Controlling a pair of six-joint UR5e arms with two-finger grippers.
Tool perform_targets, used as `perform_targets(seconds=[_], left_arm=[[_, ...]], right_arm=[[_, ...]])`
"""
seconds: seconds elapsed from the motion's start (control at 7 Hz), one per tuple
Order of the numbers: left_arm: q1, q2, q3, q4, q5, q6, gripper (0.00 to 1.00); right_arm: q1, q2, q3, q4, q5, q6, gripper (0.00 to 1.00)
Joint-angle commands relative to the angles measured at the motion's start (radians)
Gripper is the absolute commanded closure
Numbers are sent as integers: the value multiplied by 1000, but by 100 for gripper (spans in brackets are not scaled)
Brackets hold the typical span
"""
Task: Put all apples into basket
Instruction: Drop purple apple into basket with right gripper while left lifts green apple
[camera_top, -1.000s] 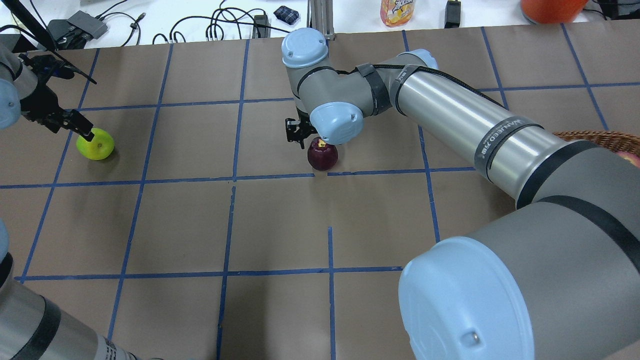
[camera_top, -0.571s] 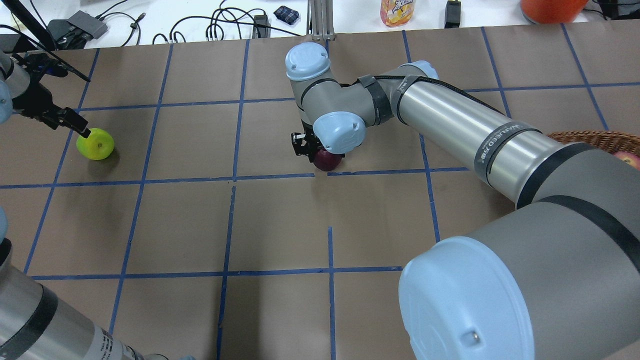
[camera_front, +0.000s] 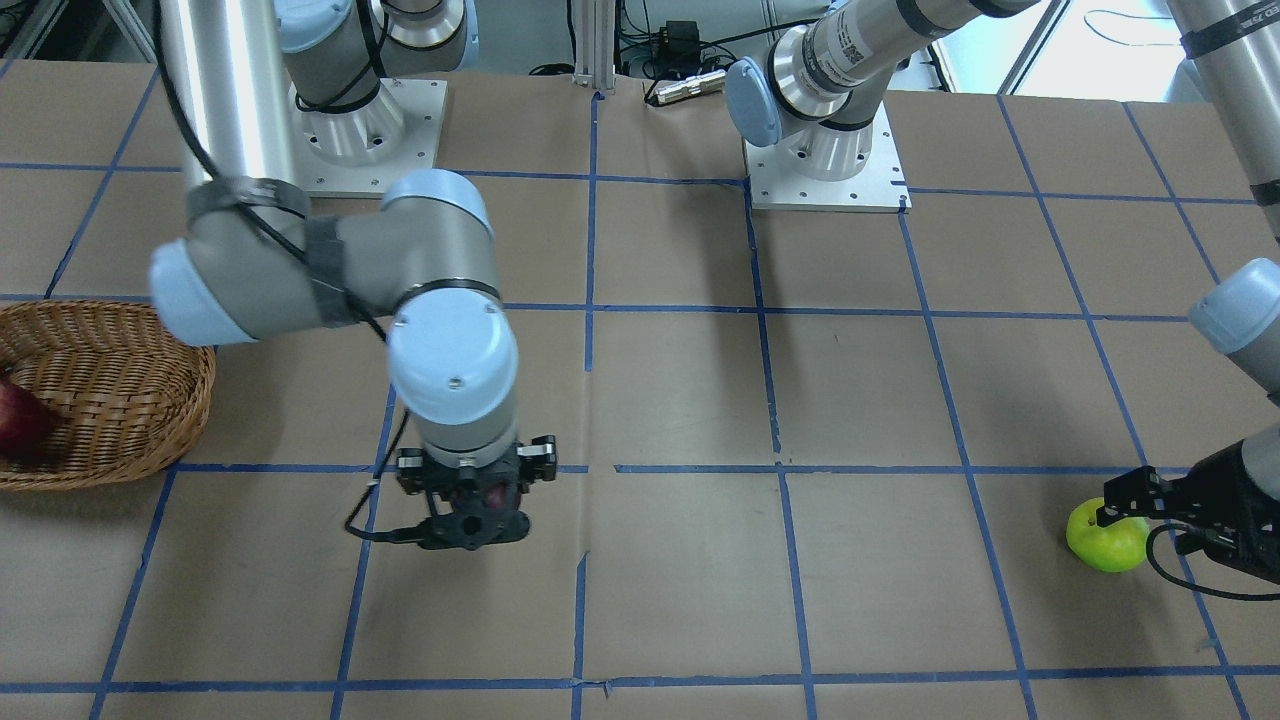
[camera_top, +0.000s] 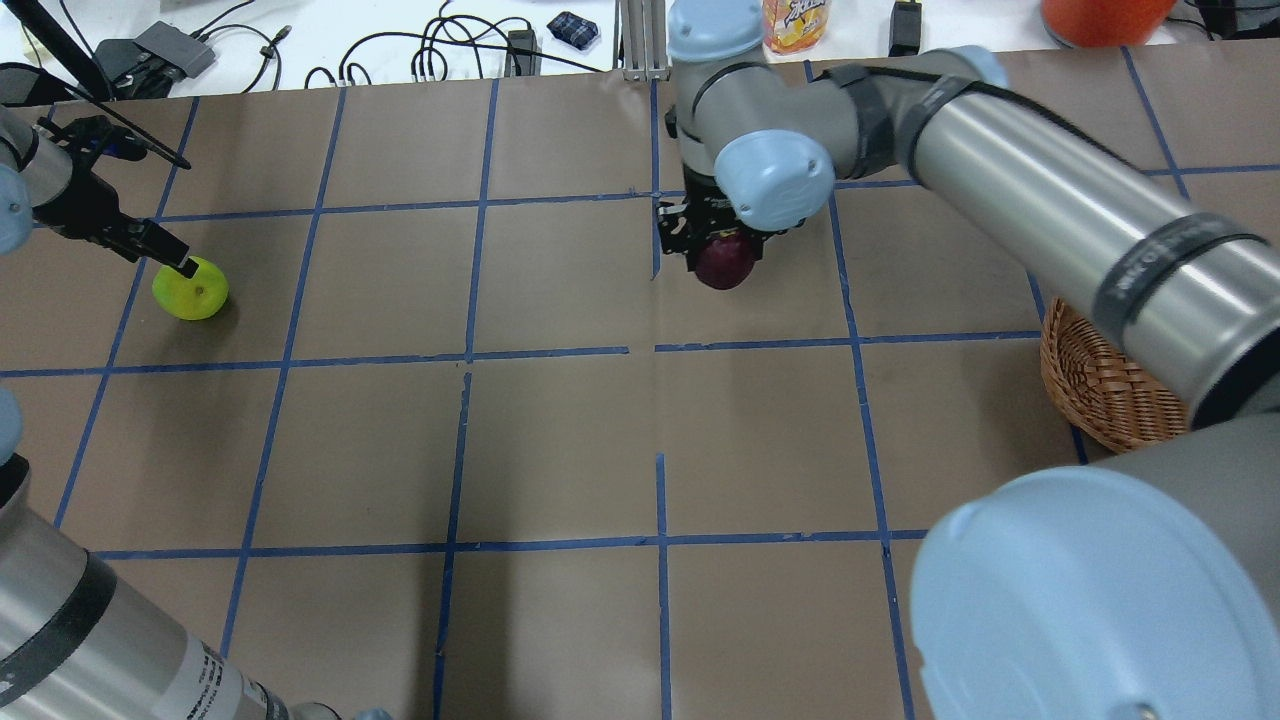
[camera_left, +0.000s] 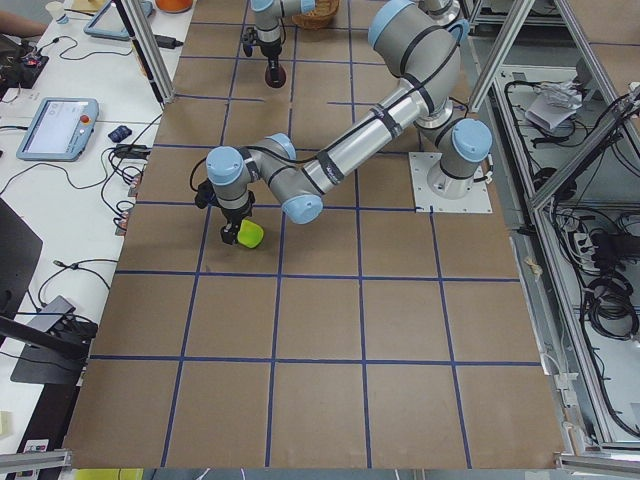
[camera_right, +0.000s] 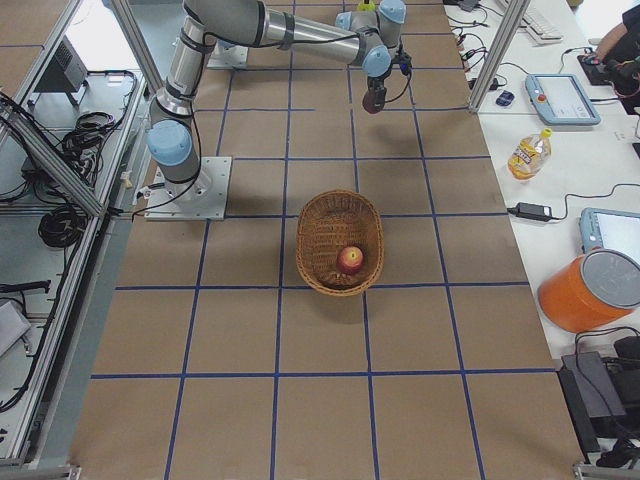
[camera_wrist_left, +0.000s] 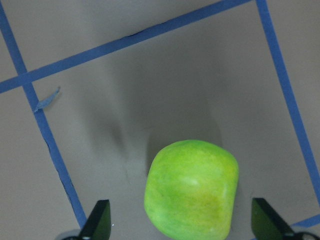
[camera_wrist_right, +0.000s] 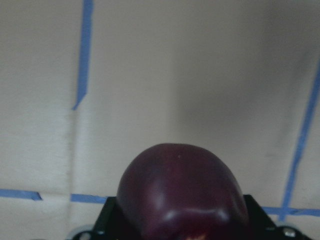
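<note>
The wicker basket (camera_top: 1095, 390) sat on the brown desk (camera_top: 560, 440), close to the robot, on its right side. The right arm hid part of it from above. One red apple (camera_right: 350, 259) lay inside the basket, near the end of it.

Farther out, on the robot's left side, the yellow-green apple (camera_top: 190, 290) lay on the desk inside one of the squares made by the blue tape lines (camera_top: 470, 280). The left gripper (camera_wrist_left: 182, 222) was low over this apple. Its two fingers (camera_wrist_left: 100, 220) were spread wide, one on each side of the apple. In the left wrist view there was a gap between the apple and each finger, so they did not touch it. The apple cast a soft shadow on the desk beside it.

A little farther out, near the middle of the desk, the right gripper (camera_top: 722, 255) pointed down. Its fingers were pinching the dark maroon apple (camera_top: 726, 265) from both sides. The apple hung under the gripper, up off the desk and well apart from the basket.

At the far edge, past the brown desk, a white top held black cables (camera_top: 440, 50) and a drink bottle (camera_top: 795, 25).
</note>
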Motion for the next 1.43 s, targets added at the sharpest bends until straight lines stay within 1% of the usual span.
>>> perform_targets(seconds=[0.0,0.14,0.29,0.43,0.57,0.71,0.86,1.0,1.14,1.29], left_arm=[[23,-32,7,0,-8,1,0],[26,-48,4,0,-9,1,0],[28,-56,1,0,-9,1,0],[32,-56,3,-2,-23,1,11],[35,-54,1,-5,-25,0,62],[35,-46,13,-65,-17,-6,77],[14,-15,24,-140,-15,-27,82],[0,13,47,-191,-15,-66,87],[-45,48,61,-268,-15,-122,88],[-96,87,50,-323,-25,-212,88]], right_arm=[[-212,-101,22,96,-14,-262,53],[-306,-166,70,118,-34,-401,56],[-445,-219,146,105,-31,-595,56],[-576,-245,206,77,-17,-736,55],[-656,-250,234,-7,-24,-857,55],[-722,-250,274,-20,-15,-927,55],[-768,-250,338,-82,-12,-950,55],[-778,-248,401,-187,-11,-950,30],[-786,-247,427,-239,-12,-944,0],[-786,-250,428,-239,-12,-943,0]])
